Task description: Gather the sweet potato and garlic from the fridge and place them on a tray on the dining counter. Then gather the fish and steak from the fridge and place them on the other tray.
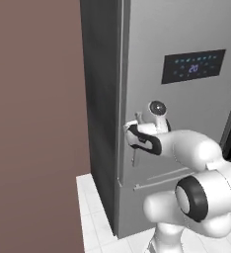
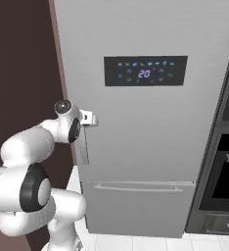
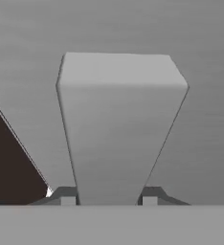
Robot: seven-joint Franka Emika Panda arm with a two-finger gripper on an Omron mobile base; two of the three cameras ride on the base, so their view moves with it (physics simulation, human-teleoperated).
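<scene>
The fridge (image 2: 150, 122) is a tall, light-grey, flat-fronted appliance standing straight ahead of the arm, beside a reddish-brown wall (image 1: 33, 123). A dark rectangular control panel (image 2: 146, 70) high on its door shows blue icons and the number "20". A slim grey vertical handle (image 3: 121, 129) runs along the door's left edge, and a horizontal one (image 2: 136, 187) crosses the lower drawer. The gripper (image 3: 108, 198) is closed on the vertical handle, one finger tip on each side.
</scene>
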